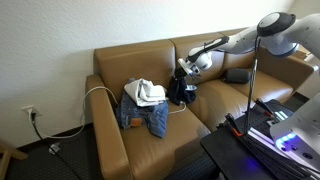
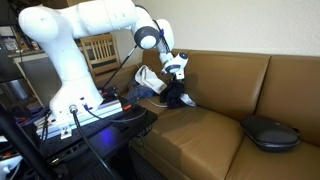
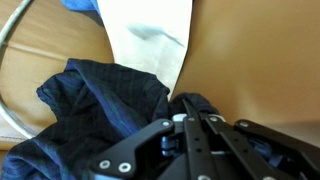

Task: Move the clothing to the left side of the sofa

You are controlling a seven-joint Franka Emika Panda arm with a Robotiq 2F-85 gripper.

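Observation:
The clothing lies on the tan leather sofa [image 1: 225, 110]. In an exterior view, blue jeans [image 1: 140, 118] are spread on the end seat with a white-grey shirt [image 1: 146, 93] on top. My gripper [image 1: 184, 74] hangs just beside them, shut on a dark navy top [image 1: 182, 94] that bunches below it over the seat. From the opposite side, the gripper [image 2: 177, 72], dark top [image 2: 178, 98] and shirt [image 2: 148, 78] show at the sofa's [image 2: 215, 125] far end. In the wrist view the gripper [image 3: 181, 118] pinches the dark top [image 3: 100, 100], with the shirt [image 3: 150, 35] beyond.
A thin white cable [image 1: 100, 92] runs over the sofa arm to a wall socket [image 1: 30, 113] and shows as a curve [image 3: 8, 40] in the wrist view. A dark zippered case [image 2: 270, 132] lies on another seat. The robot's cart [image 1: 265, 130] stands before the sofa.

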